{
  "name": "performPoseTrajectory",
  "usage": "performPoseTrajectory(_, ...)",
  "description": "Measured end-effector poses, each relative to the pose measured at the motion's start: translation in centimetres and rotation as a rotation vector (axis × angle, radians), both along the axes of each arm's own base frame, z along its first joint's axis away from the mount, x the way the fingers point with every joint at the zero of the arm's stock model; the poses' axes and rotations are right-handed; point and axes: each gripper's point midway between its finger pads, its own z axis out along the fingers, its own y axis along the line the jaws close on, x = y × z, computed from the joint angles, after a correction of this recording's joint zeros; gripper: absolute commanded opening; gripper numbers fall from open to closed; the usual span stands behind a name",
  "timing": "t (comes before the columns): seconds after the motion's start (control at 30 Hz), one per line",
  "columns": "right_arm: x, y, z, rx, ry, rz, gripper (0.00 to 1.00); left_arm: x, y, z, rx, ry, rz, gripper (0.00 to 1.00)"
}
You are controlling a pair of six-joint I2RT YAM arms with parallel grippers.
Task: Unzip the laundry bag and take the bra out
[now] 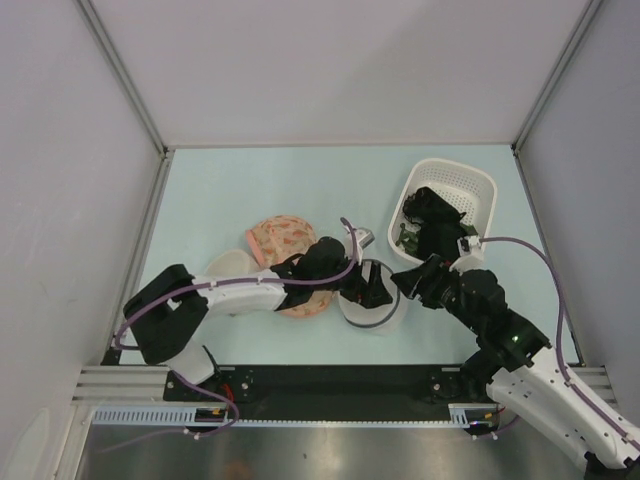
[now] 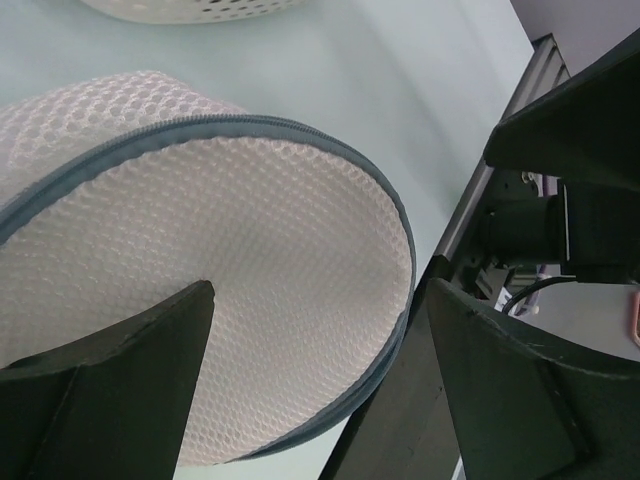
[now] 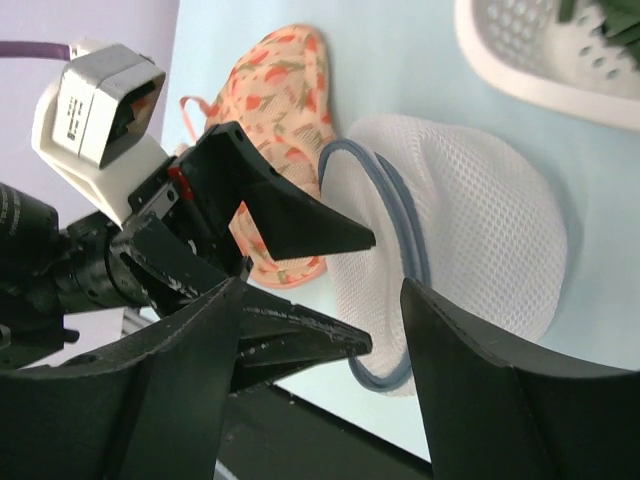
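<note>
The bag [image 2: 250,220] sits on the surface between the wide-open fingers of the left pincer [image 2: 320,290], I think so that its zipper rim can be steadied. The right pincer [image 1: 410,280] is open and empty just beside it. Beyond it, what looks like the bra [image 1: 432,215] lies in the basket [image 1: 475,180].

laundry bag [image 1: 380,316] half hidden, basket [image 3: 540,55] cropped

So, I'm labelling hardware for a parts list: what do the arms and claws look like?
The left arm and right arm have white links, black joints and a purple cable each. The left claw and right claw have black, wedge-shaped fingers.
</note>
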Motion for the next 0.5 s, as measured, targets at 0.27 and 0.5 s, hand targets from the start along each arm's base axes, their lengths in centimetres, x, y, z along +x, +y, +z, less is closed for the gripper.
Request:
performPoseTrajectory(0.27,0.3,-1.9,0.0,-0.065,0.002,-0.097,0.69,-0.3,-3.6,0.3,-0.038,0.012,-0.058,0.91)
performPoseTrajectory(0.5,0.4,-3.7,-0.2,-0.095,-0.007,-0.192,0.69,-0.5,-5.6,-1.9,-0.001,0.070,-0.082,0.91)
